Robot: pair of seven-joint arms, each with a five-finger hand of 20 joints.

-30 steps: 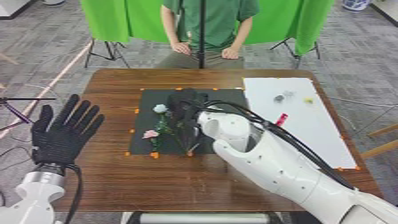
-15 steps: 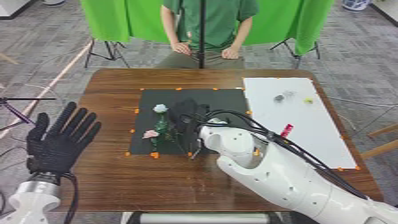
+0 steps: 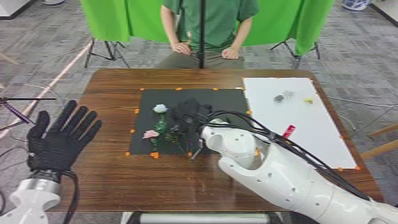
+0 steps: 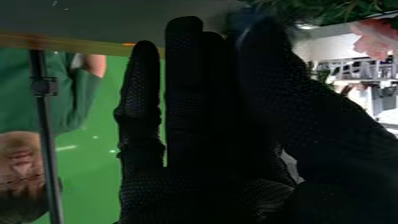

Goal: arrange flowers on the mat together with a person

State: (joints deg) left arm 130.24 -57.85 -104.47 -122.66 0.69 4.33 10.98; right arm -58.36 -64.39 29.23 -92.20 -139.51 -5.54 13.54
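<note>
The dark mat (image 3: 147, 149) lies on the brown desk (image 3: 142, 185), and I take it as the landmark. On its left part there are the white flower (image 3: 160, 108), nearer to the far edge of the mat, and the pink flower (image 3: 151, 134), nearer to the close edge. Between these blooms, also on the mat, run the green leaves (image 3: 161, 122).

The right hand (image 3: 188, 115) is over the middle of the mat, just beside the flowers. Its fingers are rather straight, close to each other, with the thumb near to the leaves. If a stem is held between the thumb and the fingers, I cannot tell. The left hand (image 3: 58, 145) is to the left of the mat, well apart from it, widely open and with nothing in it.

I judge that these flowers are artificial and very light, so weight should make little difficulty. The stem is probably thin and somewhat stiff, and it may roll inside a smooth glove. The petals look soft and could be bent or pulled off. Therefore it is better to pinch the stem gently, a little below the bloom, and not to press the head. The leaves may catch on the fabric of the glove, so the release should be slow.
</note>
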